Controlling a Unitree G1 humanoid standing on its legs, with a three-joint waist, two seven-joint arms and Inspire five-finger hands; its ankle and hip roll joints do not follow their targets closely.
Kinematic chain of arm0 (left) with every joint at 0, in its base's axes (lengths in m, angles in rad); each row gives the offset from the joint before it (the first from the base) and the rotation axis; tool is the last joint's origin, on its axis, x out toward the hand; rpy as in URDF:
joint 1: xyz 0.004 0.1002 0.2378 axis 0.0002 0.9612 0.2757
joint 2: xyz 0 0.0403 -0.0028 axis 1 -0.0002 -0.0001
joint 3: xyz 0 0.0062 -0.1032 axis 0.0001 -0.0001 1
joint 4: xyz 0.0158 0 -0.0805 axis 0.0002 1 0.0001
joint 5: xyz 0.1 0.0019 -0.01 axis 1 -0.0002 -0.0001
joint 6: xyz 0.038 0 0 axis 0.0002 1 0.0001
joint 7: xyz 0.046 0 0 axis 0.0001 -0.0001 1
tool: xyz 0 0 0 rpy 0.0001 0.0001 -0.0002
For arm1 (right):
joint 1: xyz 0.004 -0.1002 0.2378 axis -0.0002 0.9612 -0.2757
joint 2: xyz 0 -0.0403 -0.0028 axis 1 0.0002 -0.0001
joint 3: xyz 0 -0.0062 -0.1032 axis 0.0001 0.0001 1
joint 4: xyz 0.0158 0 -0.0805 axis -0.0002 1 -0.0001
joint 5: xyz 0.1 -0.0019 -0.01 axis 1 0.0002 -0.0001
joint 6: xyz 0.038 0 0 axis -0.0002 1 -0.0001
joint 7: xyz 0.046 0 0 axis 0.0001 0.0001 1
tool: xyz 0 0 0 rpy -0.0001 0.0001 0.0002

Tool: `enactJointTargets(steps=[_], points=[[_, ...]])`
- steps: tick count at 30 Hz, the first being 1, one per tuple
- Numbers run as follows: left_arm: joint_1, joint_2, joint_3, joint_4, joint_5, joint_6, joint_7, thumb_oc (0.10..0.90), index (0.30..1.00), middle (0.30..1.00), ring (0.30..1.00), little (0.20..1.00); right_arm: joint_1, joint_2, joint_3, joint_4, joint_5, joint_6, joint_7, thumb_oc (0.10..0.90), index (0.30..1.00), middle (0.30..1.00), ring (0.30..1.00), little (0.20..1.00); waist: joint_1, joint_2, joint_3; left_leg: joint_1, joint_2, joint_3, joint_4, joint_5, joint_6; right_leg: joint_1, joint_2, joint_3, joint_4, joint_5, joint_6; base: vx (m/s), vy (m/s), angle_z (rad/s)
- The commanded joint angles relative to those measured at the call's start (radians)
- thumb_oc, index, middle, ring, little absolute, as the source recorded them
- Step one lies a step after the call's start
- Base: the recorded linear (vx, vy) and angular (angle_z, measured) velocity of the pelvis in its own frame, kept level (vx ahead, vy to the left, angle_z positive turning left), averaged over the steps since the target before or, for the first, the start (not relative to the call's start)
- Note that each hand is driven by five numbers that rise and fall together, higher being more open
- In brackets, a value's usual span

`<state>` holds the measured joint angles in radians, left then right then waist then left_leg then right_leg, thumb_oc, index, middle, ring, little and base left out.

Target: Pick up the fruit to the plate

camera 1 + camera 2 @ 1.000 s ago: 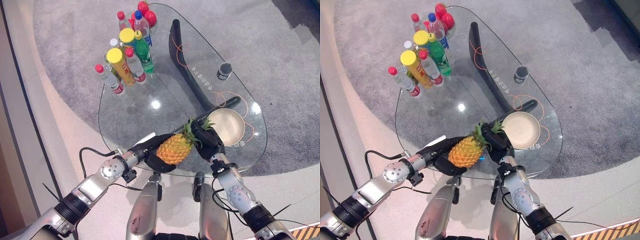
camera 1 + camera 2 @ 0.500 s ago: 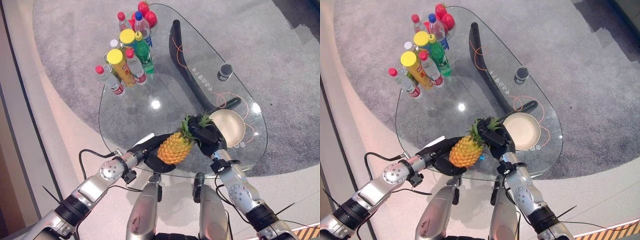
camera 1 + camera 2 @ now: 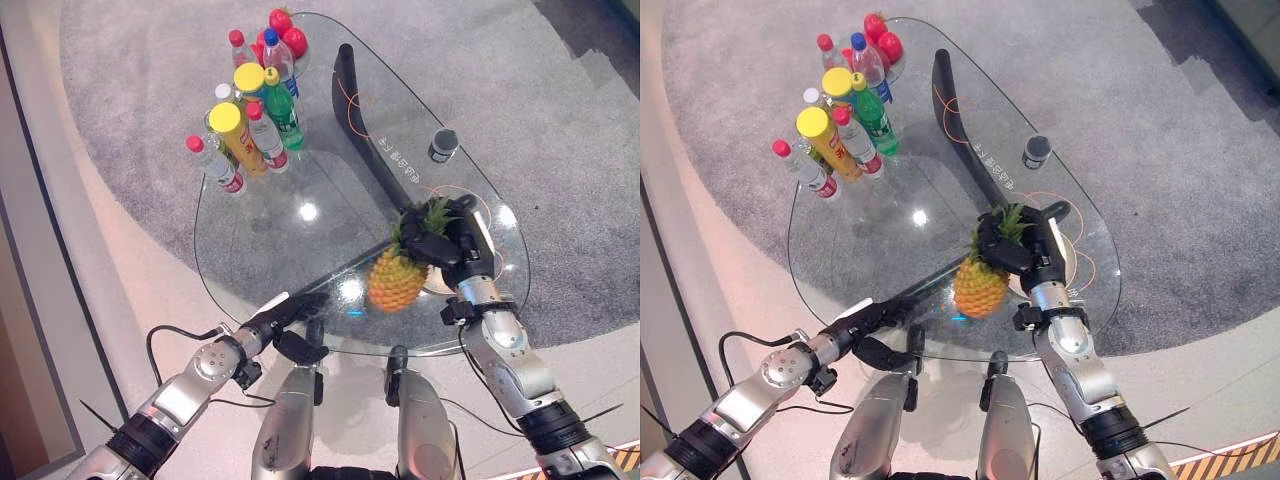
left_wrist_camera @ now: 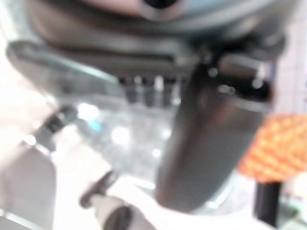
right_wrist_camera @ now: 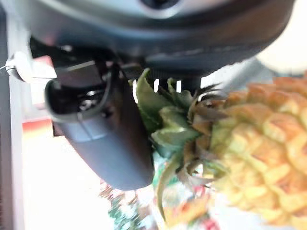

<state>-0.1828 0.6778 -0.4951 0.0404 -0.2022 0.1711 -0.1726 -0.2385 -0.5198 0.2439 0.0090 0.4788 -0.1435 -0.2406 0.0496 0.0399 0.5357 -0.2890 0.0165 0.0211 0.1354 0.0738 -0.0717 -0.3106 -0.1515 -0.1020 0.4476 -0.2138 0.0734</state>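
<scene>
The right hand (image 3: 447,243) has its fingers clamped on the leafy crown of the orange pineapple (image 3: 398,279), above the clear glass table (image 3: 270,215) on grey carpet (image 3: 150,60). The round cream plate (image 3: 1072,258) lies beneath that hand. The left hand (image 3: 290,312) has fingers straight and apart.

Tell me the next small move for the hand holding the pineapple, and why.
Probably carry it a little further toward the robot's right, then lower it. The right hand grips the pineapple by its leafy crown, and the fruit hangs at the near-left edge of the plate, not over its middle. The left hand is held open above the glass table's near edge, apart from the fruit.
</scene>
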Motion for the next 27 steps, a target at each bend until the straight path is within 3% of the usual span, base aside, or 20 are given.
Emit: enactJointTargets(steps=[1,9,16,20,27], points=[[-0.02,0.004,0.057,-0.11,0.022,-0.049,0.017,0.8,0.9,0.9,0.9,0.9,-0.128,-0.038,-0.06,-0.24,-0.065,-0.078,-0.019,0.1,0.3,0.3,0.3,0.2,-0.036,-0.046,-0.016,0.03,-0.065,0.041,0.177,-0.131,0.08,0.102,0.018,-0.044,-0.244,0.234,-0.004,0.0,0.0,0.0],[-0.015,-0.003,0.053,-0.092,0.023,-0.059,0.029,0.8,0.9,0.9,0.9,0.9,-0.134,-0.051,-0.066,-0.255,-0.076,-0.059,-0.045,0.1,0.3,0.3,0.3,0.2,-0.038,-0.048,-0.016,0.022,-0.061,0.043,0.185,-0.133,0.078,0.094,0.022,-0.039,-0.236,0.23,-0.003,0.0,0.0,0.0],[-0.031,-0.007,0.036,-0.085,0.01,-0.042,0.052,0.8,0.9,0.9,0.9,0.9,-0.153,-0.048,-0.059,-0.21,-0.168,-0.06,-0.147,0.1,0.3,0.3,0.3,0.2,-0.036,-0.045,-0.016,-0.002,-0.059,0.043,0.195,-0.133,0.076,0.071,0.021,-0.041,-0.23,0.233,-0.003,0.0,0.0,0.0],[-0.042,-0.005,0.026,-0.085,-0.002,-0.025,0.062,0.8,0.9,0.9,0.9,0.9,-0.17,-0.048,-0.058,-0.171,-0.251,-0.06,-0.231,0.1,0.3,0.3,0.3,0.2,-0.033,-0.042,-0.016,-0.018,-0.061,0.04,0.201,-0.132,0.077,0.054,0.02,-0.043,-0.224,0.234,-0.001,0.0,0.0,0.0],[-0.065,0.008,0.002,-0.067,-0.051,0.018,0.098,0.8,0.9,0.9,0.9,0.9,-0.232,-0.047,-0.074,-0.062,-0.389,-0.109,-0.493,0.1,0.3,0.3,0.3,0.2,-0.023,-0.029,-0.016,-0.075,-0.066,0.033,0.224,-0.133,0.078,-0.001,0.016,-0.049,-0.205,0.238,0.001,-0.01,-0.027,0.01]])
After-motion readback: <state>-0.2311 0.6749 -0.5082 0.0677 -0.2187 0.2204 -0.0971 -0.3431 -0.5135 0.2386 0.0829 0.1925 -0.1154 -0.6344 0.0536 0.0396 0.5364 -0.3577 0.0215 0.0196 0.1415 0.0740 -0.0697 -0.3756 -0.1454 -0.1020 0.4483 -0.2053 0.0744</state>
